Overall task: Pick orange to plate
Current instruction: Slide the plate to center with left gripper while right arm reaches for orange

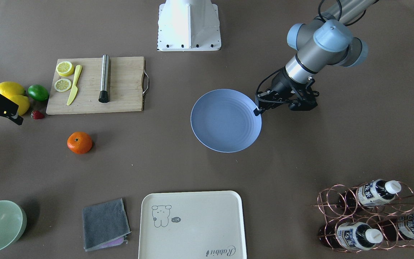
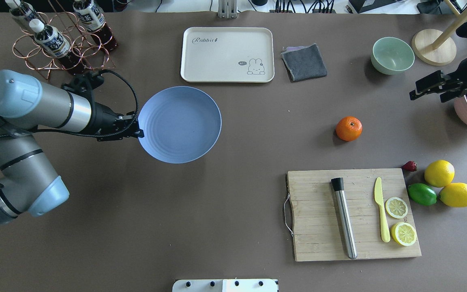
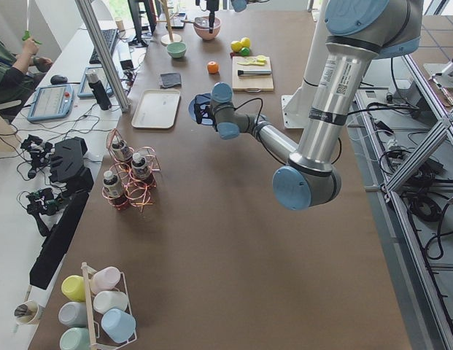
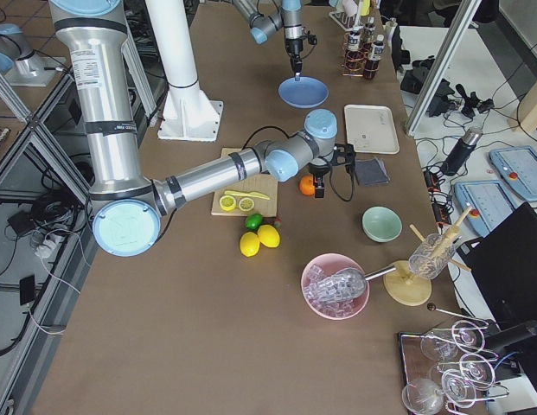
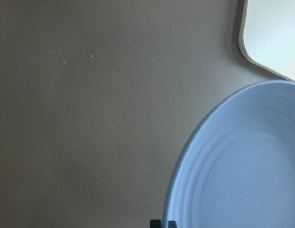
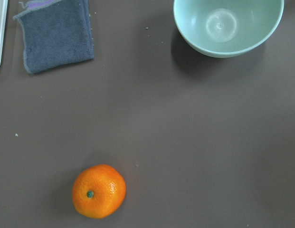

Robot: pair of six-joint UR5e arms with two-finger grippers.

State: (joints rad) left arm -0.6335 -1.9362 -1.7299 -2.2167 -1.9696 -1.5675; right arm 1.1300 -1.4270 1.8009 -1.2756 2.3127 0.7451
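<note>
Two wrist views split the scene. Right wrist view catches the orange (image 6: 99,191), green stem dot facing straight up at the camera. Left wrist view shows only the plate (image 5: 242,171) rim and a tray (image 5: 275,33) corner. Orange is round, no long axis. It sits on the table (image 2: 233,194) between cutting board (image 2: 318,219) and green bowl (image 2: 381,65), well apart from the plate. Right gripper (image 2: 414,91) hovers near the orange, fingers apart, empty. Left gripper (image 2: 137,132) tip is at the plate rim, clamped on it.
</note>
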